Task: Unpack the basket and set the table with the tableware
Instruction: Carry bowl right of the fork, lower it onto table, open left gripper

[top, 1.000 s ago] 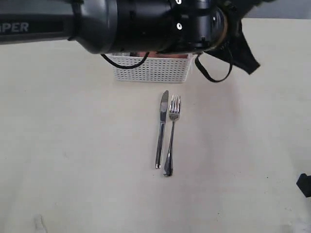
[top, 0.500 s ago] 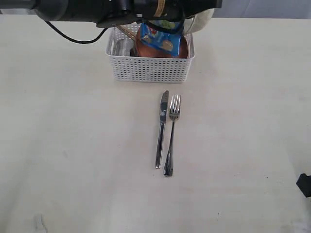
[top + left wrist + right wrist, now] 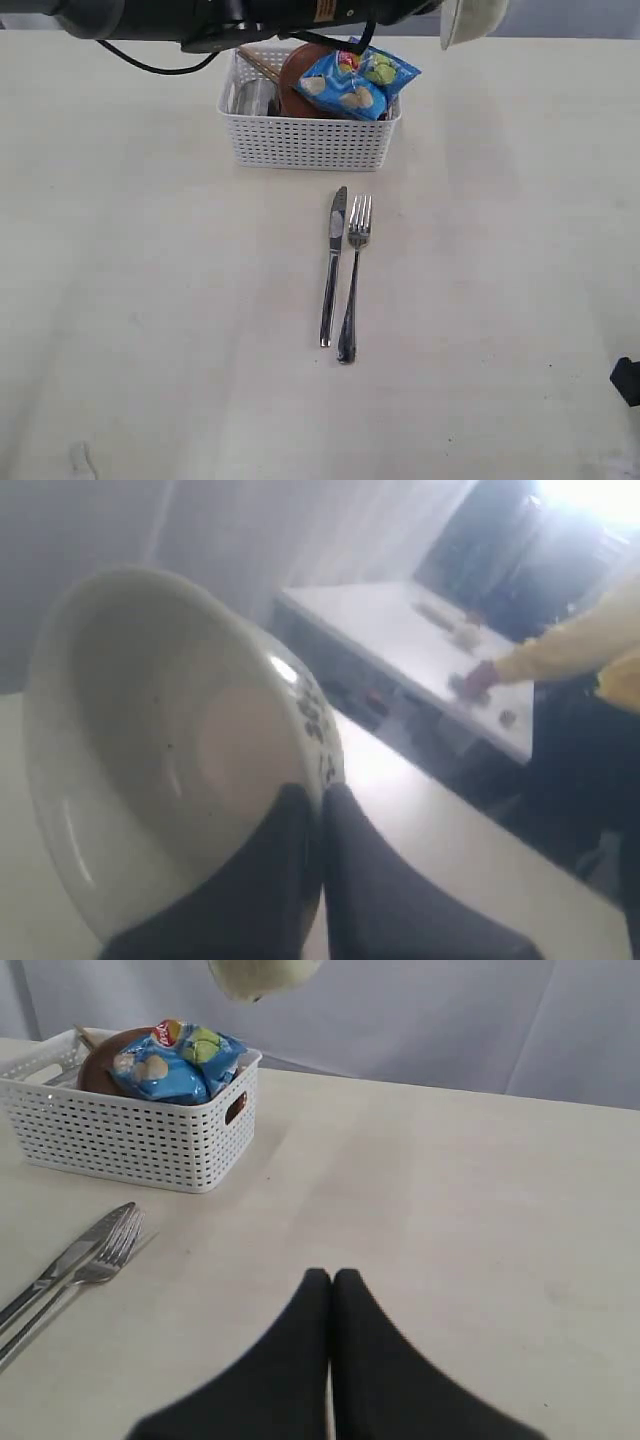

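Note:
My left gripper point(image 3: 318, 798) is shut on the rim of the pale bowl point(image 3: 170, 740), which hangs tilted in the air above and right of the white basket point(image 3: 310, 145); the bowl point(image 3: 470, 20) shows at the top edge of the exterior view and again, as the bowl point(image 3: 262, 975), in the right wrist view. In the basket lie a brown plate point(image 3: 298, 75), chopsticks point(image 3: 258, 66), a steel cup point(image 3: 252, 97) and a blue chip bag point(image 3: 358, 85). A knife point(image 3: 332, 265) and fork point(image 3: 353, 275) lie side by side on the table point(image 3: 150, 300). My right gripper point(image 3: 331, 1278) is shut and empty, well above the table.
The left arm point(image 3: 200, 15) stretches across the top of the exterior view, above the basket. A dark part of the right arm point(image 3: 627, 380) shows at the right edge. Bare tabletop lies on either side of the cutlery.
The left arm has lifted away from the camera and carried the bowl up and to the right out of the basket. The chip bag has shifted and now rests across the basket's right side.

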Robot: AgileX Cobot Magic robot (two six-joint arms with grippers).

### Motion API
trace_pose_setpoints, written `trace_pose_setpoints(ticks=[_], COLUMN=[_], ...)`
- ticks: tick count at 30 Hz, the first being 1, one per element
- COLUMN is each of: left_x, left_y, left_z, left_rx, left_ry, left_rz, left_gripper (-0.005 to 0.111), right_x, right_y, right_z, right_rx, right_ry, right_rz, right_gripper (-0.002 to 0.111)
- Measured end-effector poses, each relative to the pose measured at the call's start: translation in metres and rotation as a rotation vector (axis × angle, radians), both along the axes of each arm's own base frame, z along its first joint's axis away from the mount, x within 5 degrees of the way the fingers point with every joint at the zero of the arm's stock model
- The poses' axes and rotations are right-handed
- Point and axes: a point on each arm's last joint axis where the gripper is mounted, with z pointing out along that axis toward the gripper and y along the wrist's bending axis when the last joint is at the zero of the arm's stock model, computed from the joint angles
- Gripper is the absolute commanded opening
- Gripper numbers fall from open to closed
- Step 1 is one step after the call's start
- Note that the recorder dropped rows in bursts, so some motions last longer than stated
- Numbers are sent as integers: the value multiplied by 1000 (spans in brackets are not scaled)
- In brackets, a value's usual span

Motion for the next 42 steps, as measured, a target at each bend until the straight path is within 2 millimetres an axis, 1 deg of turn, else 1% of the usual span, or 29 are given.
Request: trace_pose_setpoints(ticks=[2, 5, 6, 7, 8, 9, 10, 11, 12, 13, 15, 16, 17, 18, 21, 22, 23, 25, 28, 29, 35, 36, 42], left_x=[-12, -38, -60, -70, -89, -98, -109, -112, -117, -120, -126, -130, -135, -137, -149, -155, -165, -182, -200, -202, -203, -203, -199], left_y=[-8, -24, -36, -40, -45, -46, -45, -43, -38, -34, -18, -15, -10, -7, 0, -1, -4, -11, -24, -27, -37, -41, -64], left_z=[-4, -9, -7, -3, 5, 11, 19, 22, 22, 19, -5, -11, -19, -23, -30, -33, -36, -42, -50, -53, -77, -81, -90], left_rx=[104, 290, 372, 400, 422, 430, 450, 467, 522, 573, 859, 938, 1045, 1098, 1320, 1357, 1371, 1330, 1237, 1214, 1210, 1195, 1146], left_ry=[-48, -167, -245, -284, -350, -391, -457, -486, -545, -584, -756, -801, -820, -800, -795, -806, -806, -795, -778, -775, -735, -728, -740], left_rz=[-69, -184, -264, -289, -331, -345, -337, -309, -254, -207, 0, 25, 45, 46, -8, -54, -139, -274, -399, -417, -473, -480, -489], left_gripper=[0, 0, 0, 0, 0, 0, 0, 0, 0, 0, 0, 0, 0, 0, 0, 0, 0, 0, 0, 0, 0, 0, 0], right_x=[0, 0, 0, 0, 0, 0, 0, 0, 0, 0, 0, 0, 0, 0, 0, 0, 0, 0, 0, 0, 0, 0, 0], right_y=[0, 0, 0, 0, 0, 0, 0, 0, 0, 0, 0, 0, 0, 0, 0, 0, 0, 0, 0, 0, 0, 0, 0], right_z=[0, 0, 0, 0, 0, 0, 0, 0, 0, 0, 0, 0, 0, 0, 0, 0, 0, 0, 0, 0, 0, 0, 0], right_rx=[0, 0, 0, 0, 0, 0, 0, 0, 0, 0, 0, 0, 0, 0, 0, 0, 0, 0, 0, 0, 0, 0, 0], right_ry=[0, 0, 0, 0, 0, 0, 0, 0, 0, 0, 0, 0, 0, 0, 0, 0, 0, 0, 0, 0, 0, 0, 0], right_rz=[0, 0, 0, 0, 0, 0, 0, 0, 0, 0, 0, 0, 0, 0, 0, 0, 0, 0, 0, 0, 0, 0, 0], right_gripper=[-1, -1, -1, -1, -1, -1, -1, -1, -1, -1, -1, -1, -1, -1, -1, -1, -1, -1, -1, -1, -1, -1, -1])
